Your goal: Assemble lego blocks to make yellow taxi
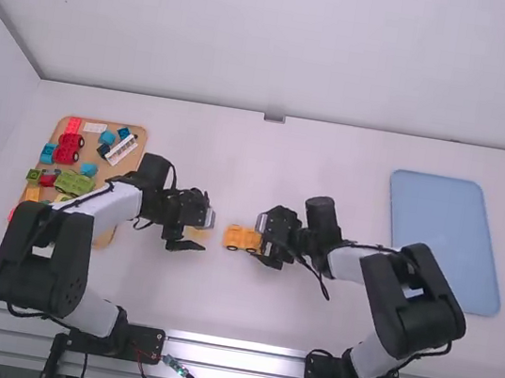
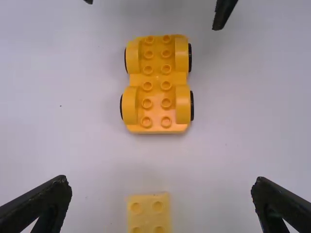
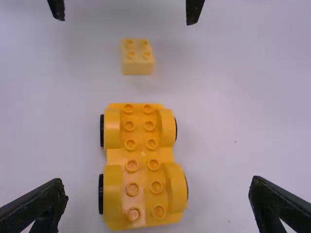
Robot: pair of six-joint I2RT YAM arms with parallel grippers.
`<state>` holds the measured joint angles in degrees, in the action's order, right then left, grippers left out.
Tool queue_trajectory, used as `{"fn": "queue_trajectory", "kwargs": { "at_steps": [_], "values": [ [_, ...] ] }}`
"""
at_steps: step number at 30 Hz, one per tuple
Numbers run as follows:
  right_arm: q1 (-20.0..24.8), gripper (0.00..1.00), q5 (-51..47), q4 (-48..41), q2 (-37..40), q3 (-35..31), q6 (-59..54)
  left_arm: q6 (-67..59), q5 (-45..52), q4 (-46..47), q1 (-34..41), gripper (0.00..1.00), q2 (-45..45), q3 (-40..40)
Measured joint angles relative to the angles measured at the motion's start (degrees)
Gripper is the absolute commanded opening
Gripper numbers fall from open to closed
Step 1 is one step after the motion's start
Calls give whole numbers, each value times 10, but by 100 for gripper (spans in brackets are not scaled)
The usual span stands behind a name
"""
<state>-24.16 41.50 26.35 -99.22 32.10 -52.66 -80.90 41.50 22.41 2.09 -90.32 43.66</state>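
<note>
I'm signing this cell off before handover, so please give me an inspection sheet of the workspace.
Surface: white table, with a few small dark specks.
Job's things: yellow car base on its wheels, studs up; pale yellow block off one end, not touching it.
Clutter: mixed blocks crowd the tan tray on the left; blue tray on the right.
Grippers: left gripper and right gripper both open, gripping nothing.
Cables: black cables along both arms, some looping out; more wiring at the near edge.
Surroundings: white wall behind; metal rails in front; people, nothing seen.
</note>
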Motion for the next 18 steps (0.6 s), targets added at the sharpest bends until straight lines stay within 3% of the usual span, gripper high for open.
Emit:
{"fn": "queue_trajectory", "kwargs": {
  "at_steps": [8,11,18],
  "values": [
    [3,99,29,55,-60,-7,18,-15,-2,-21,0,99,0,-21],
    [9,99,45,7,-96,23,12,-16,-2,-19,0,99,0,-27],
    [6,99,53,-68,-102,70,-10,-16,-2,-45,-17,99,0,-34]
  ]
}}
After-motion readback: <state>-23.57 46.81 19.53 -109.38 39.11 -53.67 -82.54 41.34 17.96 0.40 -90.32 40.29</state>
